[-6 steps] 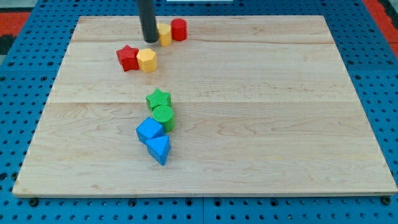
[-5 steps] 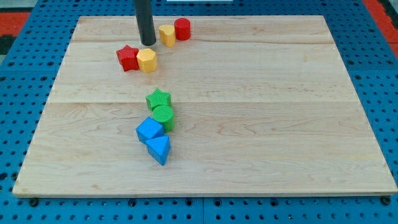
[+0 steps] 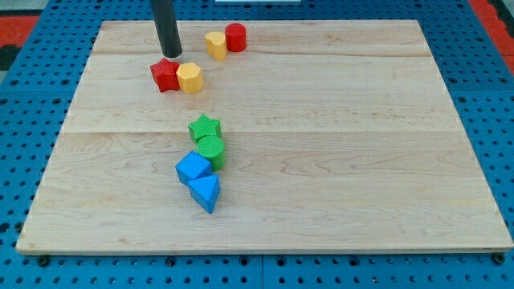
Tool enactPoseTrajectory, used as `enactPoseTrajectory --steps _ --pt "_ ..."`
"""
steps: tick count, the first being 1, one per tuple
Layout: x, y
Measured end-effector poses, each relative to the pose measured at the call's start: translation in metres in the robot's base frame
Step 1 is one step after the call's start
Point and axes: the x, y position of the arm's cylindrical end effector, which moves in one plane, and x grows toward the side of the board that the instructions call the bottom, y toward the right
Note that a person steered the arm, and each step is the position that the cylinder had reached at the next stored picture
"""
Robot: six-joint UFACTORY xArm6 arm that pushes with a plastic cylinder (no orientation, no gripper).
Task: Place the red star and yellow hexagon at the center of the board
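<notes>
Red star [image 3: 165, 75] just below my tip [image 3: 172, 54], yellow hexagon [image 3: 189, 78] beside

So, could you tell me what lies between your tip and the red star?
Nothing: in the camera view my tip stands just above the red star toward the view's top, with no block between; whether they touch is unclear.

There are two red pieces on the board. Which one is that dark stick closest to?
The red star block. My tip sits just above it in the view, while the red cylinder block stands farther toward the view's right.
</notes>
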Motion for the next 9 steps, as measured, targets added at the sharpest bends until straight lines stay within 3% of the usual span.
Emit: enactPoseTrajectory --steps 3,5,8,9 --pt "0.005 -0.012" --pt "0.043 -0.025" --pt "0.051 0.015" --pt "0.074 0.051"
